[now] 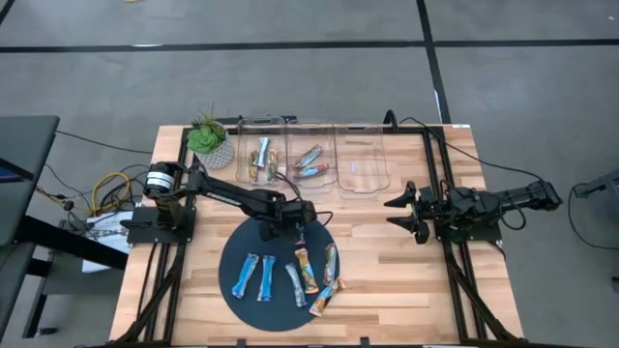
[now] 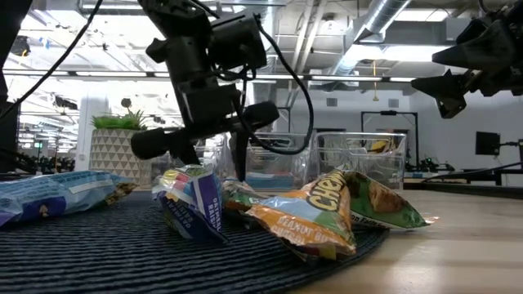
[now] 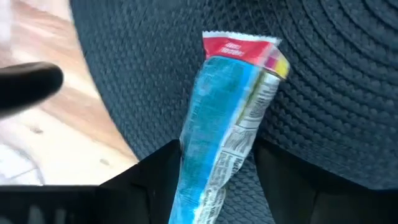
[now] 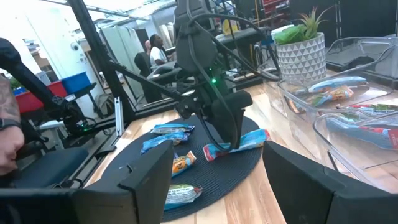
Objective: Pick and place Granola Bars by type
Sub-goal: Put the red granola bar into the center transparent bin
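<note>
My left gripper [image 1: 279,230] is down over the far part of the round dark mat [image 1: 242,300]. It is closing on a blue granola bar [image 3: 227,118] with a red end, which also shows in the right wrist view [image 4: 249,140]. Several more granola bars lie flat on the mat, blue ones [image 1: 256,277] and tan-orange ones [image 1: 308,271]. My right gripper [image 1: 398,213] waits open above the table's right side, touching nothing. My left gripper has the blue bar between its two fingers, around its middle [image 3: 214,155], coming from above and pointing down. The fingers lie across the bar. The red crimped end [image 3: 239,46] sticks out past the fingers. The bar is resting on the mat.
Three clear bins stand in a row at the far edge. The left bin [image 1: 261,159] and the middle bin [image 1: 311,162] hold bars, while the right bin [image 1: 363,159] shows none. A potted plant [image 1: 208,140] stands left of the bins. People show beyond the table in the right wrist view.
</note>
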You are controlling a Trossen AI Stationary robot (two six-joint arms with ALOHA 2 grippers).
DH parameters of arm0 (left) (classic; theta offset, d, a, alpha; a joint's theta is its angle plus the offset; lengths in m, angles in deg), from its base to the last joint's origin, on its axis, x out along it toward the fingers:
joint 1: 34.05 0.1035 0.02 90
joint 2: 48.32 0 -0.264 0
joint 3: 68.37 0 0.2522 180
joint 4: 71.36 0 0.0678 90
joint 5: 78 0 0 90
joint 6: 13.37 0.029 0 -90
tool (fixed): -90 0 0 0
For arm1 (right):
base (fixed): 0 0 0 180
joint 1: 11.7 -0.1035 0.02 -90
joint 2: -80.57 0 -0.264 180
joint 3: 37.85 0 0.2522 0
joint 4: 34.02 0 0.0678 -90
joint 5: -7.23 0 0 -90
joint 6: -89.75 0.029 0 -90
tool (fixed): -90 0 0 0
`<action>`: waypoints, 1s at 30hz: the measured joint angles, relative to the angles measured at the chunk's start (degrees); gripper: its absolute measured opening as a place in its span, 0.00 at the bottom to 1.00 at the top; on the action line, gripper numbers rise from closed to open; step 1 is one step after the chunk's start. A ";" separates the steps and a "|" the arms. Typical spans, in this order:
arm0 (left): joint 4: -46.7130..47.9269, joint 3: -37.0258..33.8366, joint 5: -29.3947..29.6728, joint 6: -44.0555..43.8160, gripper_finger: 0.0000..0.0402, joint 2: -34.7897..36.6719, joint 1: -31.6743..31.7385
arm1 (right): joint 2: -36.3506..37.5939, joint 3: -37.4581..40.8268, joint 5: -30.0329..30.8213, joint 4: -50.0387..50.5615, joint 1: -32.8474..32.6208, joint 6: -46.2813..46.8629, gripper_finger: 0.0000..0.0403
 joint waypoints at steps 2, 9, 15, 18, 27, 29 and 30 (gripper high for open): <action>-0.49 -0.10 0.50 -0.65 0.48 0.00 0.01 | 0.00 0.00 0.00 0.00 -0.02 0.00 0.60; -0.27 -0.12 -0.26 -1.86 0.38 -0.02 0.01 | 0.00 -0.02 0.02 0.00 0.00 0.00 0.60; -0.25 -0.14 -0.17 -5.39 0.23 -0.08 -0.01 | 0.00 -0.01 0.02 0.00 -0.01 0.02 0.60; -0.27 -0.13 0.86 -8.13 0.17 -0.03 -0.02 | 0.00 -0.02 0.01 0.00 -0.01 0.00 0.60; 0.60 3.76 6.72 -21.22 0.10 0.85 0.01 | 0.00 -0.01 0.01 0.00 -0.02 0.01 0.60; 0.37 5.38 6.64 -24.44 0.09 1.67 -0.01 | 0.00 0.00 0.02 0.00 -0.02 0.02 0.60; 0.41 6.18 6.63 -26.13 0.09 2.18 -0.01 | 0.02 -0.02 0.02 -0.04 -0.02 0.00 0.60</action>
